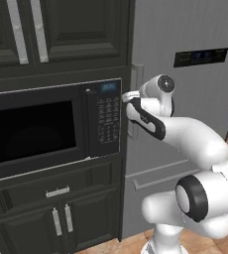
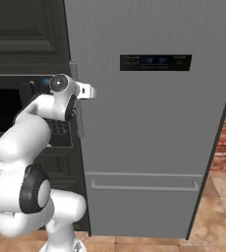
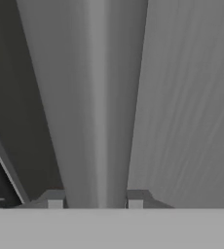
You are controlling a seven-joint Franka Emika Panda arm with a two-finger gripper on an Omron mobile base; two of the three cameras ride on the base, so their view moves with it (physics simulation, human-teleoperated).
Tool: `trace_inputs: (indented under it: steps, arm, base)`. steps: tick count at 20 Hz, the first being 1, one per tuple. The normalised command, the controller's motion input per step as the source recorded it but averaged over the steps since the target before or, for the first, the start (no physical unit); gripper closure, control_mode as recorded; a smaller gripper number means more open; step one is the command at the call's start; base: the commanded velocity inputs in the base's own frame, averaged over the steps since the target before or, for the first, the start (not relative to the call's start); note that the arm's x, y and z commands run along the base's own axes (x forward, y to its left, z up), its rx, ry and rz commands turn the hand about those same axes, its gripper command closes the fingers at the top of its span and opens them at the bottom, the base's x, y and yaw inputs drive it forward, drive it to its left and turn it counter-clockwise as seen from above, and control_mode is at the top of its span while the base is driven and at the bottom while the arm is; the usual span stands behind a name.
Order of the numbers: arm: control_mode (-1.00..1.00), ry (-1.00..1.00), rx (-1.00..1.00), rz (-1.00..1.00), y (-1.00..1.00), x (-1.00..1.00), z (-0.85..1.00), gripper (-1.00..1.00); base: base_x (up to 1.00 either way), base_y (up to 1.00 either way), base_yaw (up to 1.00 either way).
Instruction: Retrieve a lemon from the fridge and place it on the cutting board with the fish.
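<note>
Now the pincer (image 3: 95,198) is pinching the handle (image 3: 97,97) of the fridge (image 2: 149,128), one finger on each side of the vertical bar, at the left edge of the closed door. The microwave (image 1: 51,126) is standing just beside that edge, so the arm is working in a narrow place. The lemon, I judge, is lying behind the door. For a good pull, the hand should be following the arc of the hinge on the right side, not going straight back, otherwise the fingers may be slipping off the bar. The pull should be slow, and the elbow should be staying away from the microwave.
</note>
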Motion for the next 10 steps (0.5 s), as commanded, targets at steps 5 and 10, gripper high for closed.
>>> trace_inputs:
  steps: [5, 10]
  arm:
    - [-1.0, 0.0, 0.01, 0.0, -0.32, -0.54, 0.06, 1.0]
    - [-1.0, 0.0, 0.04, 0.0, -0.6, -0.89, 0.14, 1.0]
  base:
    - [0.0, 0.0, 0.0]
    - [0.0, 0.0, 0.0]
